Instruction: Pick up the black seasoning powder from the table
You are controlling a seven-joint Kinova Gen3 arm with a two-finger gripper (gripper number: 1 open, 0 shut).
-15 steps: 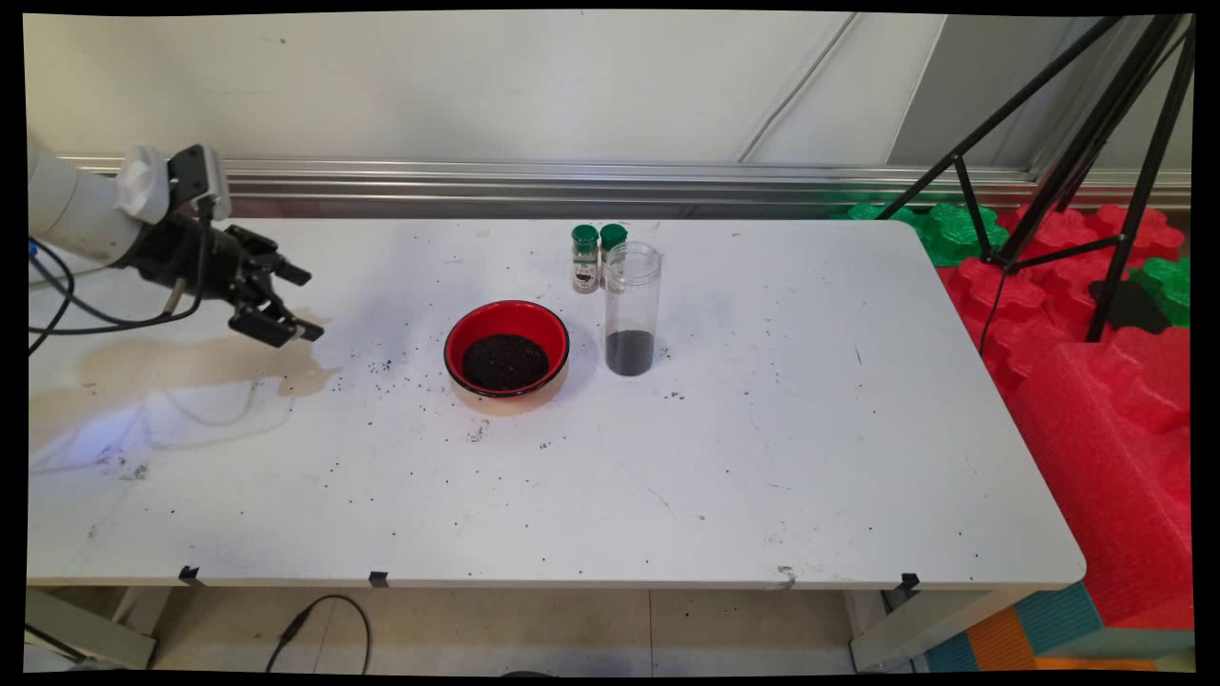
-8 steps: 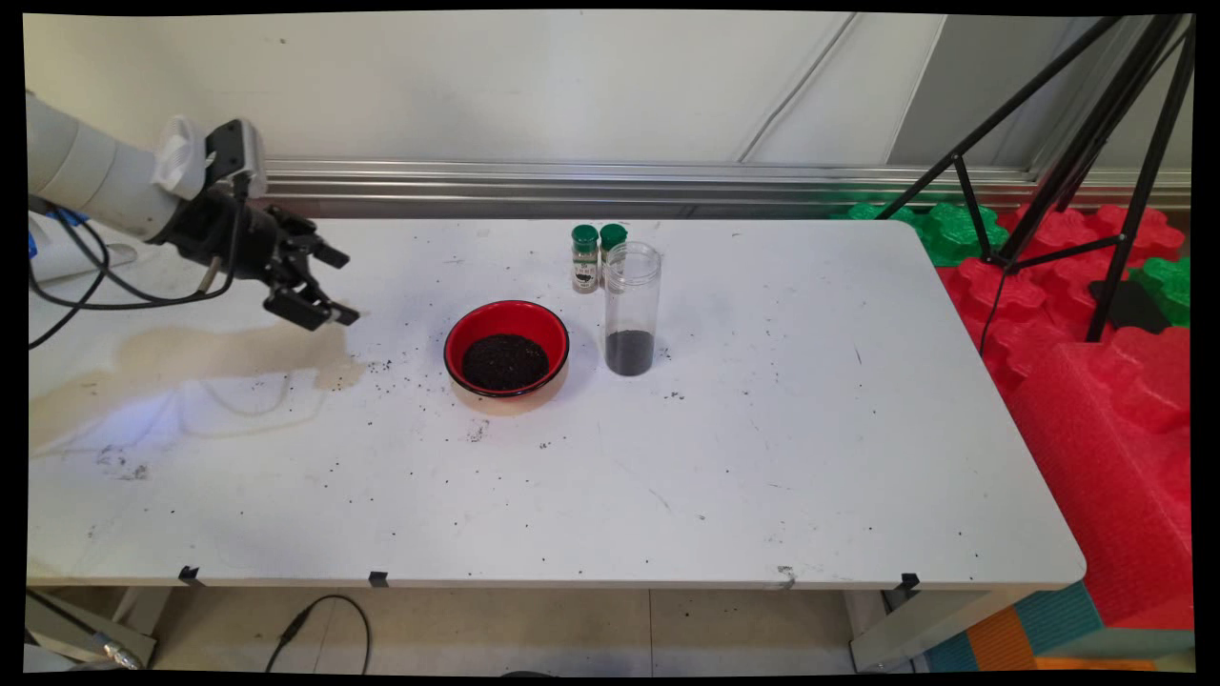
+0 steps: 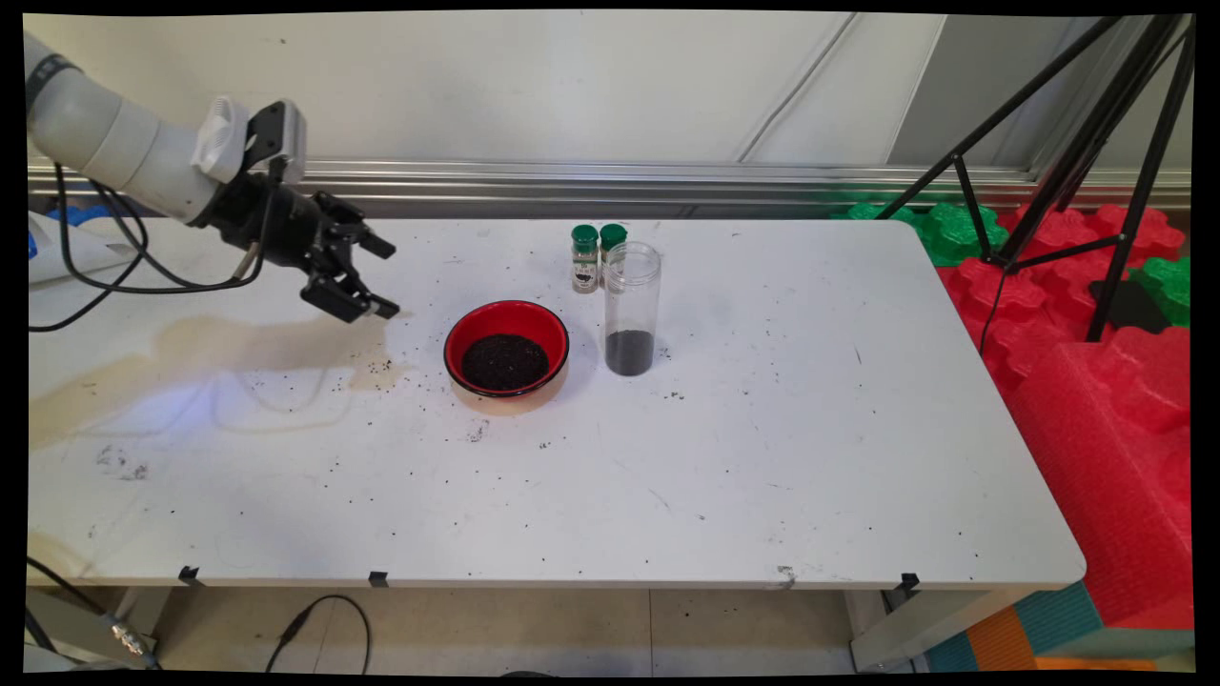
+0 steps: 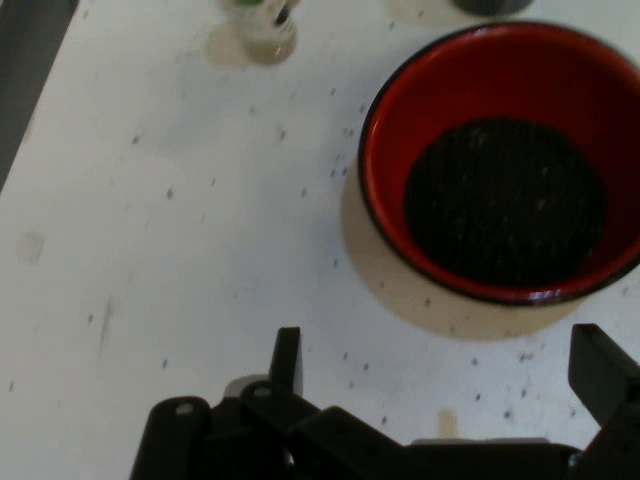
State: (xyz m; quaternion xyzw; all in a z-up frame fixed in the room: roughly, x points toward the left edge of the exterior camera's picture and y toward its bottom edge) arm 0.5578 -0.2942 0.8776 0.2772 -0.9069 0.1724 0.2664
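Observation:
My gripper [image 3: 386,278] hangs open and empty above the table's left half, pointing right toward a red bowl [image 3: 506,354]. The bowl holds a dark granular heap and stands near the table's middle, a short way right of the fingertips. In the hand view the gripper [image 4: 445,365] has its fingers spread wide, with the red bowl [image 4: 505,160] ahead and to the right of them. Right of the bowl stands a clear tall jar [image 3: 631,308] with dark grains at its bottom. Two small green-capped spice bottles [image 3: 596,255] stand just behind the jar.
Dark grains lie scattered over the white table [image 3: 762,457], thickest left of the bowl. The arm's brownish shadow [image 3: 200,353] spreads across the left part. A black tripod [image 3: 1077,162] and red and green foam blocks [image 3: 1106,381] stand to the right of the table.
The arm has carried the gripper rightward and a little up, from over the table's left part to near the bowl. Its fingers stayed open. Bowl, jar and bottles have not moved.

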